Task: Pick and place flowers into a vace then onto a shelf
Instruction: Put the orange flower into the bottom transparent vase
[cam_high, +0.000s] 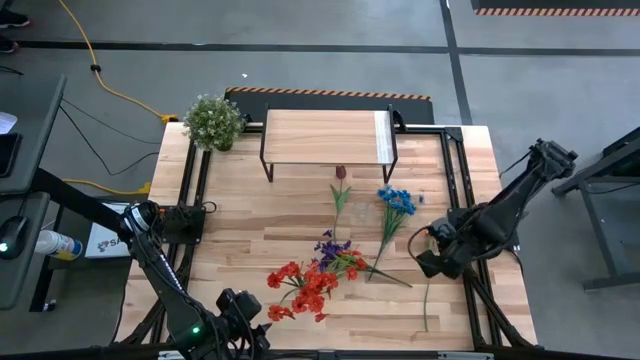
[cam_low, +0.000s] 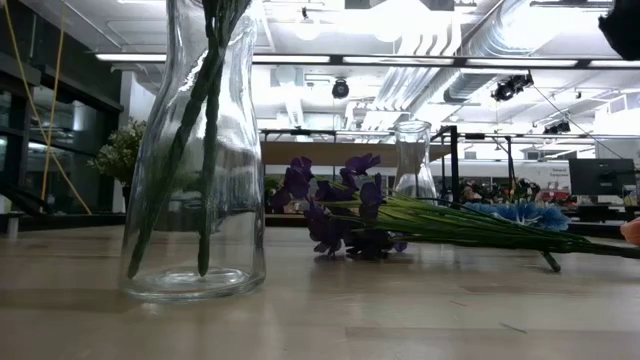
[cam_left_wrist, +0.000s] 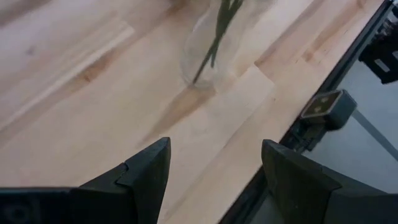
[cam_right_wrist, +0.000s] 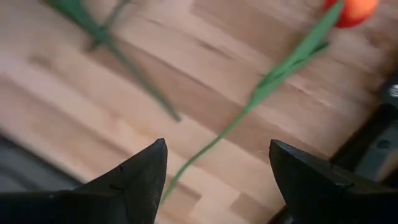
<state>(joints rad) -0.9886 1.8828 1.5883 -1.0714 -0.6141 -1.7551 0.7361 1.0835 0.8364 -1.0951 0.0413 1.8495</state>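
High view: most flowers (cam_high: 340, 255) lie loose on the table, well in front of the bare shelf (cam_high: 325, 137).

Low view: a glass vase (cam_low: 197, 200) already holds a few stems.

Left wrist view: left gripper (cam_left_wrist: 214, 171) spread, empty, near the vase.

Right wrist view: right gripper (cam_right_wrist: 217, 174) spread over an orange-flower stem (cam_right_wrist: 273, 81), not yet gripped.

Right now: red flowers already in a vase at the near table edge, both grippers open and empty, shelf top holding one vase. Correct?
One error: the shelf top is bare in the high view; no vase stands on it. The rest holds: the red flowers stand in a vase near the edge, and the left gripper and right gripper are open and empty.
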